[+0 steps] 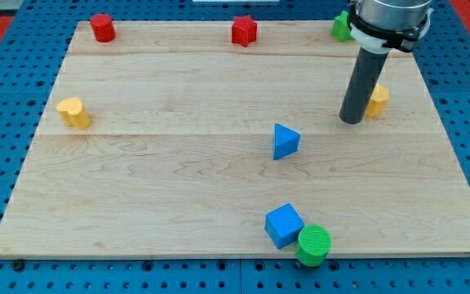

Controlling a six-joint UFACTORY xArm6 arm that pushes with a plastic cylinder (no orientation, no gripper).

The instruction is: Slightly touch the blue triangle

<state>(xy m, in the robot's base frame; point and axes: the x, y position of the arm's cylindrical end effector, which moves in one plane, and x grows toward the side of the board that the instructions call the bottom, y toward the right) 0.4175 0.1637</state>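
So the wooden table [178,163] is carrying a scatter of blocks. The blue triangle [285,140] is sitting a bit right of the middle, well apart from everything else. Down at its 6 o'clock a blue cube [283,225] is lying near the bottom edge, with a green cylinder [314,245] touching it on the lower right. Way out at 9 o'clock a yellow block [73,112], kind of heart-shaped, is sitting near the left edge. Along the top edge a red block [102,27] is sitting at about 10 o'clock and a red star [244,31] at roughly 11. A green block [342,26] is peeking out behind the arm at the top right; can't make out its shape.

No jaws on this thing, just a dark rod, so nothing is getting gripped. My tip [352,120] is resting on the table at about 2 o'clock from the blue triangle, near it but clearly apart. A yellow block [378,100] is sitting just beside the rod on its right, partly hidden. Nothing is standing between my tip and the triangle.
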